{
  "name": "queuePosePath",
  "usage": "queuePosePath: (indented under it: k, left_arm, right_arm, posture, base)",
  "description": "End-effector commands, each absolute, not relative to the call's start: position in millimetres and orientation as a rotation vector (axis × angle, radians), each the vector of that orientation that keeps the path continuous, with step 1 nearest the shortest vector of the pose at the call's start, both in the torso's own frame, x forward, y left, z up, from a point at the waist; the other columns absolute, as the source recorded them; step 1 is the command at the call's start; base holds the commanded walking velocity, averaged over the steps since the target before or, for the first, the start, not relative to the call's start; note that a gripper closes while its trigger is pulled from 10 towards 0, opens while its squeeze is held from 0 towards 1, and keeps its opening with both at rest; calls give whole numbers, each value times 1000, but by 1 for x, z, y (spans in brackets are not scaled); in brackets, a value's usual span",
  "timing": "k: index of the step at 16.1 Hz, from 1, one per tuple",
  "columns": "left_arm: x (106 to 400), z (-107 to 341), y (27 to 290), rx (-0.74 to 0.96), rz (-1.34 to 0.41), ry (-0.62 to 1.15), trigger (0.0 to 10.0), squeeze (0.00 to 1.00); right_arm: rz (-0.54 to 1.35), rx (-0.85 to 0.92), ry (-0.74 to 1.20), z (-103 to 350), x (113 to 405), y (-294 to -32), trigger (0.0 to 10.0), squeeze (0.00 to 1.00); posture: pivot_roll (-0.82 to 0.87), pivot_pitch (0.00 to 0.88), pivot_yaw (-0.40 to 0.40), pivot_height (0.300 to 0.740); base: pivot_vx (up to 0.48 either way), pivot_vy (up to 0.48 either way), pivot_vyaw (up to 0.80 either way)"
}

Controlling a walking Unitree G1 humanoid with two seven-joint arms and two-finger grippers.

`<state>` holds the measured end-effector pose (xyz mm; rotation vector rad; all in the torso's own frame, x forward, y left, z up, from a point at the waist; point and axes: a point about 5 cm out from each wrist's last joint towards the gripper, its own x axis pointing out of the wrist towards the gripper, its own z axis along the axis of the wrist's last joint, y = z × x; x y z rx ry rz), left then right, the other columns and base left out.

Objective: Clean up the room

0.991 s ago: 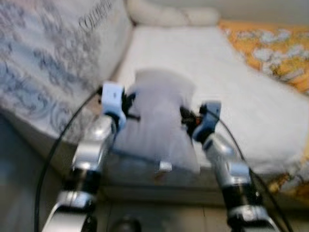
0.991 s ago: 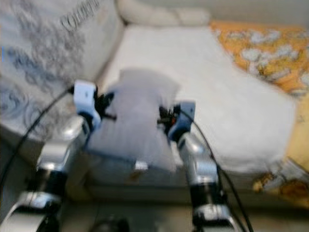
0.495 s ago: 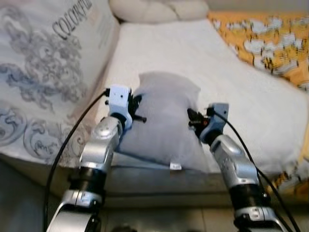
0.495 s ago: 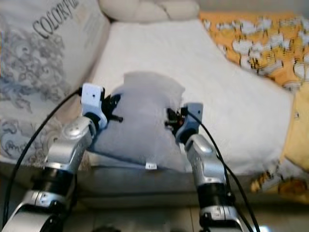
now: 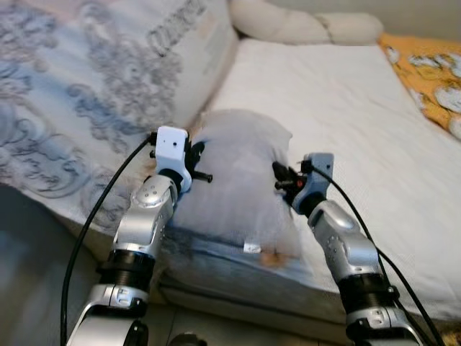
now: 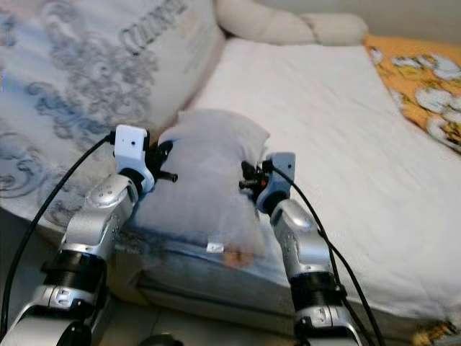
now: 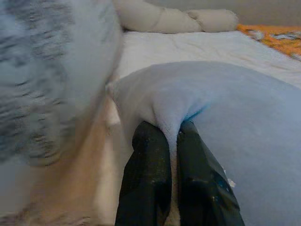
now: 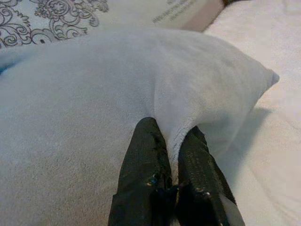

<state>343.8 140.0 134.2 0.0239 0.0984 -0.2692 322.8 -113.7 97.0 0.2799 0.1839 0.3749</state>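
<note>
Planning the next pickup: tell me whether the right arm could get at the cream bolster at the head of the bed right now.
Probably not: the right pincer is shut on the grey pillow, and the cream bolster lies far across the white bedspread.

Pillow (image 5: 238, 180) held over bed (image 5: 346, 108) (mattress (image 5: 94, 94) leaning at left).

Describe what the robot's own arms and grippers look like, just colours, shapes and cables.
Both arms are silver metal with black ribbed joint rings. The left arm ends in a white boxy wrist block, the right arm in a pale blue one. A black cable loops along each. Each gripper has two long black fingers, dull and worn.
</note>
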Motion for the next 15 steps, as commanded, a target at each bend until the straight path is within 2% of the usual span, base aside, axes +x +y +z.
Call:
queuePosePath:
  k: [1,9,11,15]
  left_arm:
    - [347,146,145,24,-245,47,10000,0]
    - [349,147,141,38,-271,53,10000,0]
    - [349,146,141,38,-274,56,10000,0]
    - [350,144,141,37,-276,62,10000,0]
  right_arm:
    - [347,280,159,100,324,-119,10000,0]
    - [327,301,174,98,322,-121,10000,0]
    - [319,296,177,97,322,-123,10000,0]
    - [314,281,170,97,321,-124,10000,0]
  posture:
    - [-18,0,16,740]
    - [-33,0,37,740]
    - [-35,0,37,740]
    - [-37,0,35,740]
  base:
    - [315,0,0]
    - [322,0,0]
    - [321,0,-800]
    - [322,0,0]
